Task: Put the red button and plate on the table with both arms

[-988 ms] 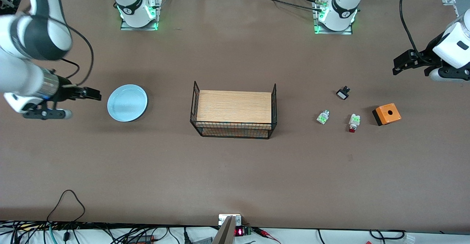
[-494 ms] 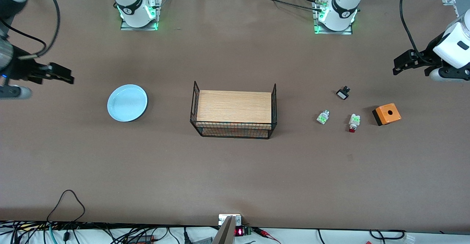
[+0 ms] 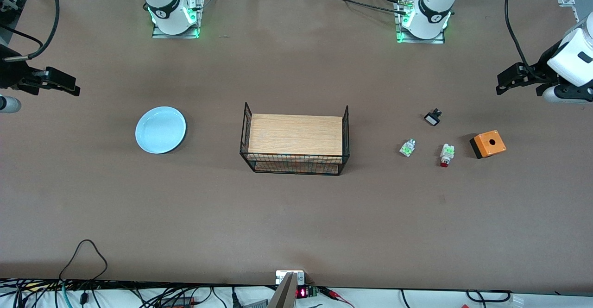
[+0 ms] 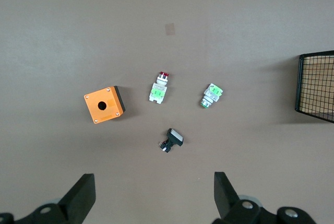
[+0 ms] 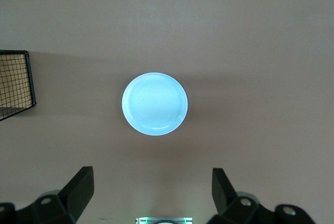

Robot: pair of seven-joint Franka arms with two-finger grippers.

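Front view: plate (image 3: 160, 129) sits flat on the table (image 3: 296, 215), toward the right arm's end, well apart from the wire rack (image 3: 295, 142) at mid-table. Red button (image 3: 446, 154) lies on the table toward the left arm's end, between a whitish-green part (image 3: 407, 147) and the orange box (image 3: 488, 144); a black part (image 3: 432, 117) lies farther from cam. Right claw (image 3: 62, 84) is up over the table edge past the plate; left claw (image 3: 507, 80) is up over the table near the box.

Left wrist view: left claw (image 4: 154, 200) fingers apart, empty, w/ red button (image 4: 158, 88) below.

Right wrist view: right claw (image 5: 152, 195) fingers apart, empty, plate (image 5: 154, 104) below.
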